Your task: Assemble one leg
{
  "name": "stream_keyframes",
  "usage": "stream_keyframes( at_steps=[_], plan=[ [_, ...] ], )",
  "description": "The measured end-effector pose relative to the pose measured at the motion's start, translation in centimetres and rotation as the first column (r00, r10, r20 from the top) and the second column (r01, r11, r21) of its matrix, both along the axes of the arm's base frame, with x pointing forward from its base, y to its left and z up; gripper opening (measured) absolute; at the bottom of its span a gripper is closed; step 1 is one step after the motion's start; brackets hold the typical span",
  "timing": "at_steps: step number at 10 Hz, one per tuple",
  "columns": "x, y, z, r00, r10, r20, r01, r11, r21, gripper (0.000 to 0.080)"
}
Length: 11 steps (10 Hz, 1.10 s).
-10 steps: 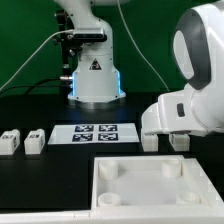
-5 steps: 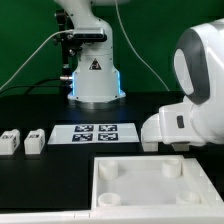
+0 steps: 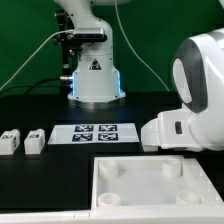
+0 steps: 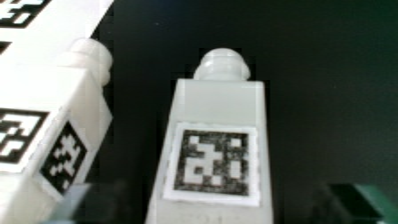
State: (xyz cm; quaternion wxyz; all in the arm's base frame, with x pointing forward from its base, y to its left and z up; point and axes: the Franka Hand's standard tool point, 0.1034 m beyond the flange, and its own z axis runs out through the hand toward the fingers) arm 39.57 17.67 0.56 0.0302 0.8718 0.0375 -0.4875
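Leg on the black table, tag facing the wrist camera.
The gripper is spread wide, fingertips either side of it, gripping nothing; a second leg lies just beside.

Under my hand lies a matte black table top — dark, plain and flat, spreading away to both sides of me and on ahead. In the wrist view it shows as bare black close beside my hand. Well beyond my hand, past the table's far edge, stands a flat green backdrop wall — smooth, one even colour, filling everything above the table. The light is soft and even over wall and table alike.
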Motion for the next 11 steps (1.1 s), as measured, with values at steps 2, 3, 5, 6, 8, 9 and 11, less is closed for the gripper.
stream_keyframes(
  at_steps=[2, 3, 5, 6, 8, 9, 11],
  plan=[
    [0.00, 0.00, 0.00, 1.000, 0.000, 0.000, 0.000, 1.000, 0.000, 0.0290],
    [0.00, 0.00, 0.00, 1.000, 0.000, 0.000, 0.000, 1.000, 0.000, 0.0290],
    [0.00, 0.00, 0.00, 1.000, 0.000, 0.000, 0.000, 1.000, 0.000, 0.0290],
    [0.00, 0.00, 0.00, 1.000, 0.000, 0.000, 0.000, 1.000, 0.000, 0.0290],
    [0.00, 0.00, 0.00, 1.000, 0.000, 0.000, 0.000, 1.000, 0.000, 0.0290],
    [0.00, 0.00, 0.00, 1.000, 0.000, 0.000, 0.000, 1.000, 0.000, 0.0290],
    [0.82, -0.24, 0.90, 1.000, 0.016, 0.022, -0.016, 1.000, 0.016, 0.0291]
  ],
)
